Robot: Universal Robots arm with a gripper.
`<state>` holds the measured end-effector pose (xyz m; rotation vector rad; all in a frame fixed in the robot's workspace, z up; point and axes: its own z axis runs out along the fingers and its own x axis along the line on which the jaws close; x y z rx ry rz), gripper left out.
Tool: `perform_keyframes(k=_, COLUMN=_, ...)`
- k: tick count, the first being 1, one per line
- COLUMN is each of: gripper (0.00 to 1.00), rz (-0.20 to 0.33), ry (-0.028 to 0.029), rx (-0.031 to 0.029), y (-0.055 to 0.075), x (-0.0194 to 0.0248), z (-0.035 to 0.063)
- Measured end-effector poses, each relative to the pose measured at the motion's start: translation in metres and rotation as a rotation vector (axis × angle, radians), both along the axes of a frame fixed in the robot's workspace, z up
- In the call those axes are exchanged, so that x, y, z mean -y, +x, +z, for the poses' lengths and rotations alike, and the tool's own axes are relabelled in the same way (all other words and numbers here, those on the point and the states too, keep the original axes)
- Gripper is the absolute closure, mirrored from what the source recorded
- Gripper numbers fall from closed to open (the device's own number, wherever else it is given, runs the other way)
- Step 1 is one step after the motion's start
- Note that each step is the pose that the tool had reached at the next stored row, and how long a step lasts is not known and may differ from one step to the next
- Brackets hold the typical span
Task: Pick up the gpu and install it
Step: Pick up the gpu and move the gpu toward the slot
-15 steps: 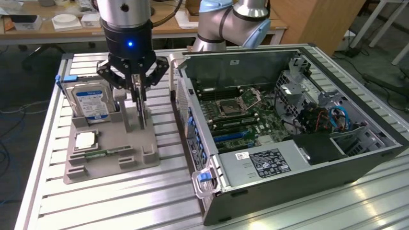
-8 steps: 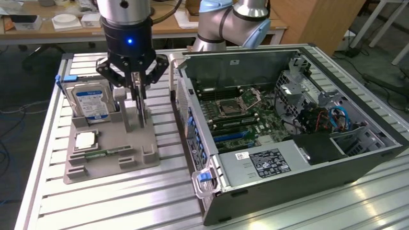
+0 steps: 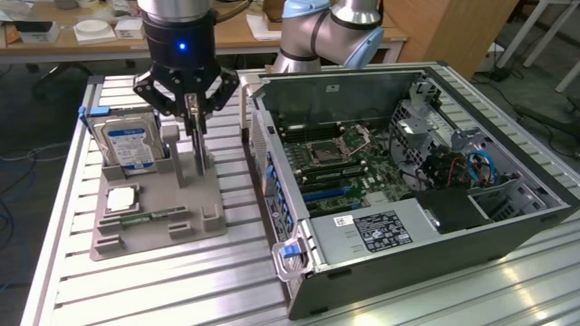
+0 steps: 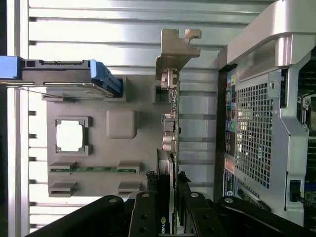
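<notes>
The gpu (image 3: 197, 153) is a thin dark card that hangs edge-on below my gripper (image 3: 192, 119), its lower end at the slot of the grey holder (image 3: 181, 234). My gripper is shut on the card's upper edge. In the wrist view the gpu (image 4: 170, 140) runs straight away from my gripper (image 4: 169, 219), whose black fingers (image 4: 143, 212) press on both faces. The card's silver end bracket (image 4: 175, 49) is at the far end. I cannot tell whether the card still touches the holder (image 4: 98, 148).
The holder also carries a silver hard drive (image 3: 132, 142) with a blue-white label, a processor chip (image 3: 121, 198) and a narrow memory stick (image 3: 149, 219). The open computer case (image 3: 435, 231) lies on the exterior view's right, motherboard (image 3: 344, 170) exposed. Both rest on a slatted aluminium table (image 3: 163, 292).
</notes>
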<state>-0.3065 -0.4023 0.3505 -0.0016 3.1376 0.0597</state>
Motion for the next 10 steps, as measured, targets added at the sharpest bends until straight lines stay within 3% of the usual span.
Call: perform_keyframes(k=10, gripper=0.74, rz=0.0, ry=0.0, rx=0.0, y=0.0, x=0.0, z=0.0168)
